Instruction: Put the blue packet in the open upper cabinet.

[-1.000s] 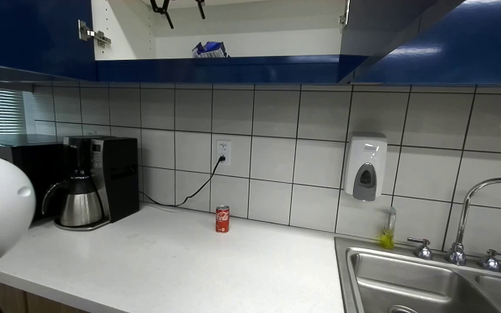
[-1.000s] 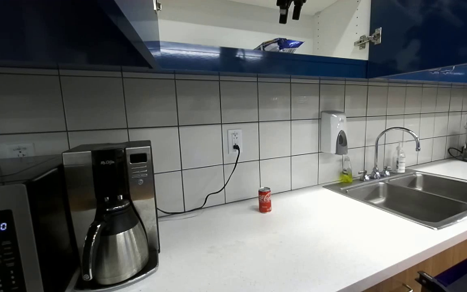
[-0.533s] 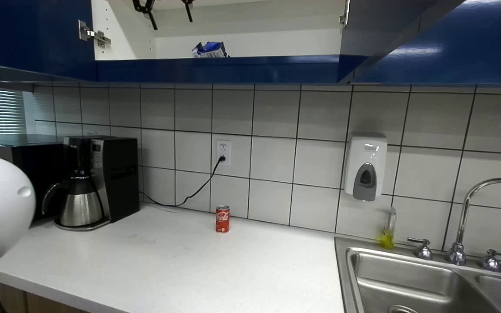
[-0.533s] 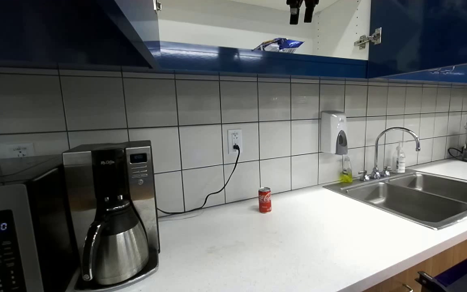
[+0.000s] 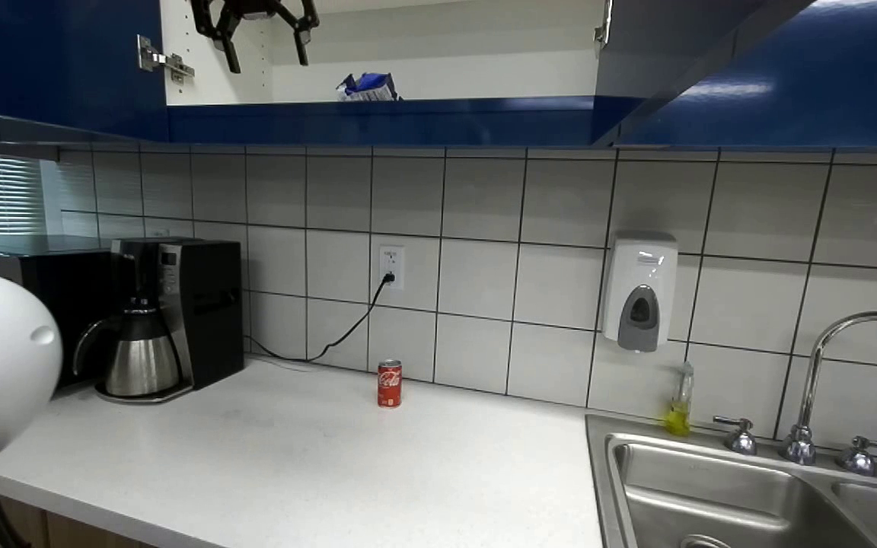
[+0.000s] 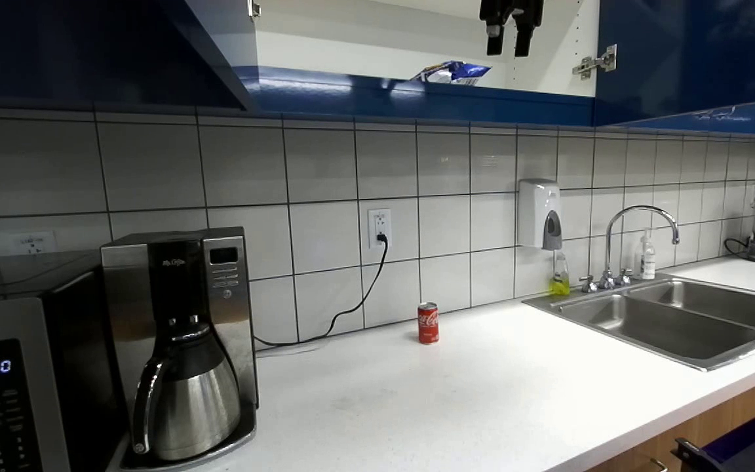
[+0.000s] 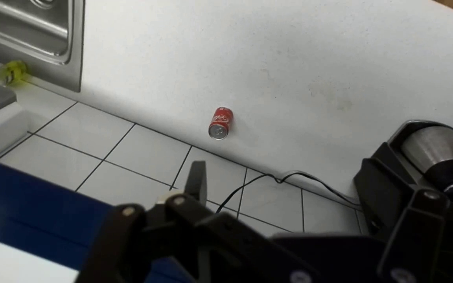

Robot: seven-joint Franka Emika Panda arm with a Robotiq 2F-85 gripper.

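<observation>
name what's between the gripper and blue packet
No object: between the gripper and blue packet, both exterior views show only pale interior of the upper cabinet.

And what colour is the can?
The can is red with white lettering, clearest in an exterior view.

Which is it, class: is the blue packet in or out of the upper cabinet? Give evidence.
In. Both exterior views show the blue packet inside the open upper cabinet, showing above its dark blue trim.
</observation>
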